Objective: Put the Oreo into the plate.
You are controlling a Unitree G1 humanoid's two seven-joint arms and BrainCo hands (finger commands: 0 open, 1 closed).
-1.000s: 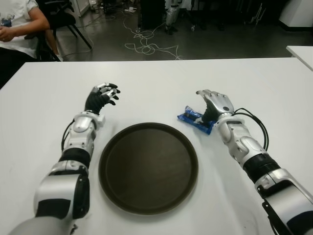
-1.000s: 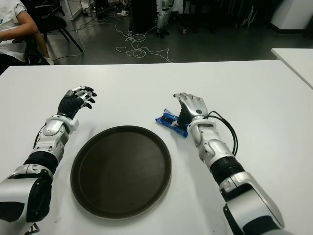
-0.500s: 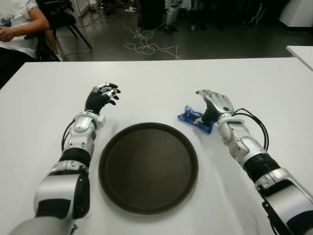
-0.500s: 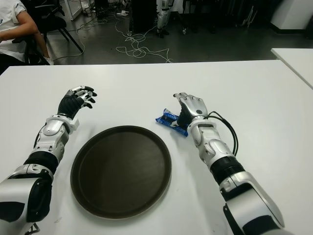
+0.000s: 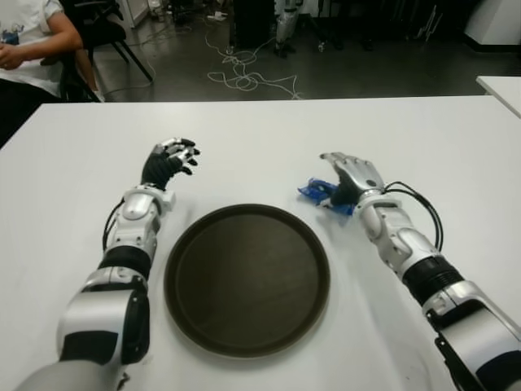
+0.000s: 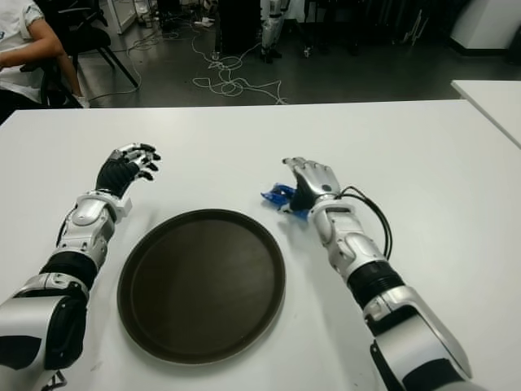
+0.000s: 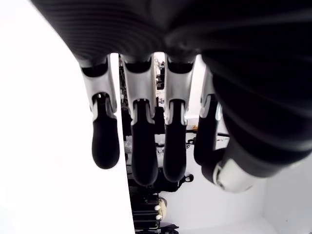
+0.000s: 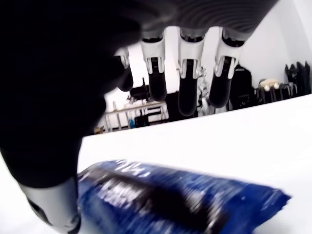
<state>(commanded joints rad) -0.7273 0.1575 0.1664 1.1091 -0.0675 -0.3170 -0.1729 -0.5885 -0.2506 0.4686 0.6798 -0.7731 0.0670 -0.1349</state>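
Reaching for the Oreo pack [image 5: 324, 195], your right hand [image 5: 352, 175] hovers with fingers [image 8: 187, 83] spread; close them, then carry it to the plate [image 5: 247, 277]; left hand [image 5: 167, 161] idles relaxed

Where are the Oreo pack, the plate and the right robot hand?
Oreo pack [image 5: 316, 192], left eye view, blue wrapper's exposed end.
Plate [image 5: 244, 281], left eye view, bare centre.
Right robot hand [image 5: 352, 173], left eye view, back of the hand.

silver-and-black jointed arms, each robot hand [image 5: 352, 173] with silver knuckles, black fingertips.
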